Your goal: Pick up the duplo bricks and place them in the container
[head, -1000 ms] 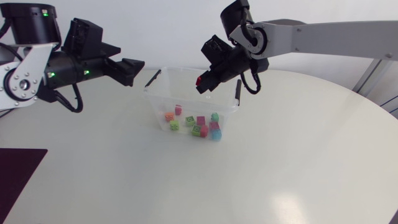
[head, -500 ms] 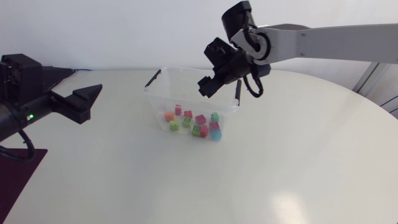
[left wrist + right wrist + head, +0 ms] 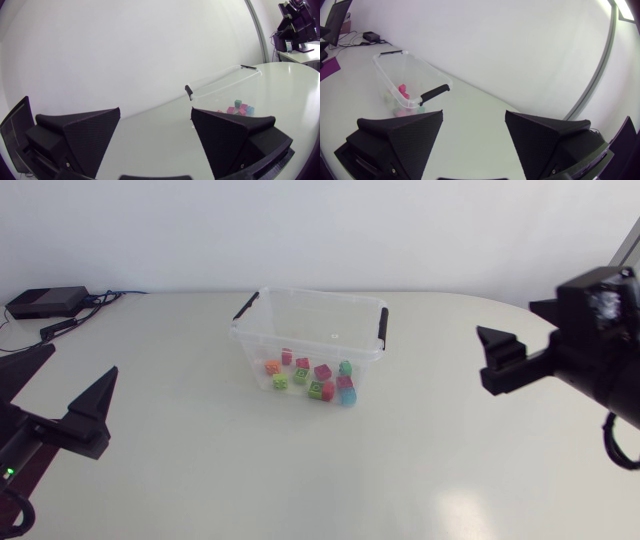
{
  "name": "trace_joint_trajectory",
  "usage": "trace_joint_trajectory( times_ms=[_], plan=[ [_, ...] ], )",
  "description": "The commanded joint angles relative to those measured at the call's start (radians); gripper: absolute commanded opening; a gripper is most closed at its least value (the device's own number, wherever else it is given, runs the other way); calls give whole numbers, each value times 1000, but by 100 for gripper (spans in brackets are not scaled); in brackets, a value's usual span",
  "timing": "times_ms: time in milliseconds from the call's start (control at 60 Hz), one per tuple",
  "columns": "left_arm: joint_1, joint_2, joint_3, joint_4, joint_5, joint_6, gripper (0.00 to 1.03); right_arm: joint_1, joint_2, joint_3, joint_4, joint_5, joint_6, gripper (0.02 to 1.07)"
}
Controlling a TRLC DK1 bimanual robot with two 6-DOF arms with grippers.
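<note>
A clear plastic container (image 3: 345, 320) with black handles stands at the middle of the table. Several small duplo bricks (image 3: 312, 377) in red, pink, green, orange and blue lie on its floor. My left gripper (image 3: 82, 360) is open and empty near the table's left front, far from the container. My right gripper (image 3: 505, 320) is open and empty to the right of the container. Ahead of the left gripper (image 3: 155, 109), the container (image 3: 220, 85) and bricks (image 3: 241, 107) show. Beyond the open right gripper (image 3: 473, 113) are the container (image 3: 427, 75) and a pink brick (image 3: 402, 90).
A black box with cables (image 3: 45, 302) lies at the table's back left corner. No bricks show on the tabletop outside the container.
My right gripper opened over the container and let a red brick drop in, then drew back to the right. My left arm drew back to the left front.
</note>
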Motion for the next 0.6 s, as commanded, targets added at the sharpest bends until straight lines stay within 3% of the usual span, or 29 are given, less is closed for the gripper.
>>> trace_joint_trajectory(
  times_ms=[0, 150, 583],
  plan=[
    [10, -56, -42, -12, -2, -9, 99, -40, -143, -79, -35, 20, 10, 92],
    [28, -131, -105, 0, -6, -22, 99, -137, -352, -163, -124, 19, 5, 92],
    [-48, -197, -196, -3, -128, -216, 99, -275, -544, -438, 56, -153, 178, 97]
  ],
)
